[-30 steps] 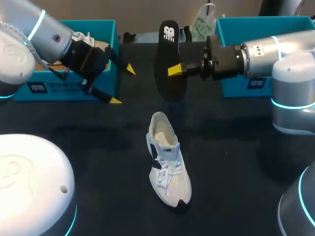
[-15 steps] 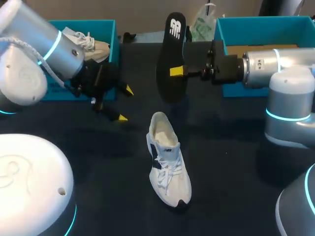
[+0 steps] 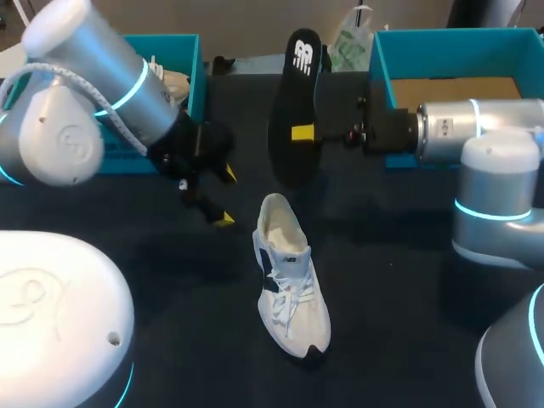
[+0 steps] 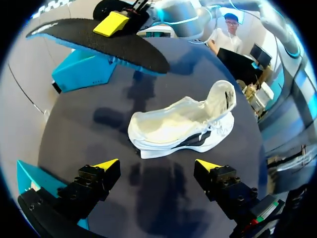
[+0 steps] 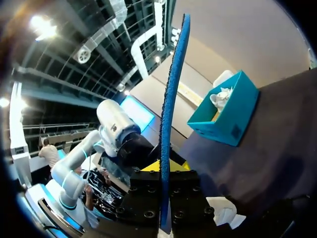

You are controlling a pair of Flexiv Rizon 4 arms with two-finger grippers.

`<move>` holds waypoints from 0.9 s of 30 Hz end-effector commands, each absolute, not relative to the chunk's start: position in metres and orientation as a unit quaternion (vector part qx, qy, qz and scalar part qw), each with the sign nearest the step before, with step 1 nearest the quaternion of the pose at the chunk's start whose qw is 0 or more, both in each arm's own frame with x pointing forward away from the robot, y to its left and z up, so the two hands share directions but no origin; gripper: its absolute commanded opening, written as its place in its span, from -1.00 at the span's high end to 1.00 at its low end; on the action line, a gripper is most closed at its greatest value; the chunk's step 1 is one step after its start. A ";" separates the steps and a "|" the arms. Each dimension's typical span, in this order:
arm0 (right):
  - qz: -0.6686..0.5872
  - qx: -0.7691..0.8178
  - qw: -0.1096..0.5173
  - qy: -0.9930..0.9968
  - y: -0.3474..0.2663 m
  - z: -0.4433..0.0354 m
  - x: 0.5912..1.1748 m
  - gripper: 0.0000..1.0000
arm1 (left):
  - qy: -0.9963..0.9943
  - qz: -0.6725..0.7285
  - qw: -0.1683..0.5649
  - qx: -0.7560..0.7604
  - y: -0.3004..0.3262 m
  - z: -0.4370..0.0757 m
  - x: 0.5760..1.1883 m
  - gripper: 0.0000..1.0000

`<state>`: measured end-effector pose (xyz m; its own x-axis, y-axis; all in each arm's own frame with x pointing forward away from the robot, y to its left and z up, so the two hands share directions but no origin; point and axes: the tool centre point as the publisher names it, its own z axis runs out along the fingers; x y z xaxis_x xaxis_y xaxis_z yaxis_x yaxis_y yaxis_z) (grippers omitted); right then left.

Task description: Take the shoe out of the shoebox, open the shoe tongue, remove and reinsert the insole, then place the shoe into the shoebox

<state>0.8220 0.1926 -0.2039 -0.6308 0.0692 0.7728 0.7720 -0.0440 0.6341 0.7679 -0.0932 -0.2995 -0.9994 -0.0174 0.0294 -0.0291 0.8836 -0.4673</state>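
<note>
At the far left a teal shoebox [image 3: 174, 40] held a second white sneaker [image 3: 170, 81], and in front of it the left tool [image 3: 226, 197] hung released, yellow tips spread wide around nothing. The white shoe [image 3: 289, 285] lay on the dark surface [image 3: 399, 280] just right of that tool, ahead of its spread fingers and apart from them. Above and behind the shoe's heel the black insole [image 3: 296, 106] hung roughly flat in the air, grasped between the fingers of the right tool [image 3: 294, 133], with the open shoebox [image 3: 380, 64] further right.
</note>
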 end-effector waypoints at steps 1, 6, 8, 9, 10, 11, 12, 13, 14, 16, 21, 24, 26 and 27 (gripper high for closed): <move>-0.655 -0.326 0.266 -0.628 0.195 -0.223 0.818 1.00 | -0.975 0.219 0.020 0.039 -0.101 -0.308 0.772 -1.00; -0.655 -0.326 0.266 -0.628 0.195 -0.223 0.818 1.00 | -0.974 0.220 0.029 0.042 -0.100 -0.310 0.772 -1.00; -0.655 -0.326 0.266 -0.628 0.195 -0.223 0.818 1.00 | -0.974 0.220 0.029 0.042 -0.100 -0.310 0.772 -1.00; -0.655 -0.326 0.266 -0.628 0.195 -0.223 0.818 1.00 | -0.974 0.220 0.029 0.042 -0.100 -0.310 0.772 -1.00; -0.655 -0.326 0.266 -0.628 0.195 -0.223 0.818 1.00 | -0.974 0.220 0.029 0.042 -0.100 -0.310 0.772 -1.00; -0.655 -0.326 0.266 -0.628 0.195 -0.223 0.818 1.00 | -0.974 0.220 0.029 0.042 -0.100 -0.310 0.772 -1.00; -0.655 -0.326 0.266 -0.628 0.195 -0.223 0.818 1.00 | -0.974 0.220 0.029 0.042 -0.100 -0.310 0.772 -1.00; -0.655 -0.326 0.266 -0.628 0.195 -0.223 0.818 1.00 | -0.974 0.220 0.029 0.042 -0.100 -0.310 0.772 -1.00; -0.649 -0.326 0.267 -0.633 0.198 -0.230 0.818 1.00 | -0.974 0.224 0.031 0.031 -0.102 -0.315 0.770 -1.00; -0.653 -0.317 0.271 -0.632 0.200 -0.240 0.817 1.00 | -0.975 0.222 0.020 0.018 -0.104 -0.320 0.768 -1.00; -0.658 -0.290 0.270 -0.640 0.206 -0.257 0.813 1.00 | -0.977 0.212 0.010 -0.002 -0.109 -0.330 0.760 -1.00; -0.657 -0.278 0.265 -0.649 0.208 -0.262 0.810 1.00 | -0.978 0.208 0.021 -0.005 -0.109 -0.333 0.758 -1.00; -0.657 -0.278 0.265 -0.649 0.208 -0.262 0.810 1.00 | -0.978 0.208 0.021 -0.005 -0.109 -0.333 0.758 -1.00; -0.657 -0.278 0.265 -0.649 0.208 -0.262 0.810 1.00 | -0.978 0.208 0.021 -0.005 -0.109 -0.333 0.758 -1.00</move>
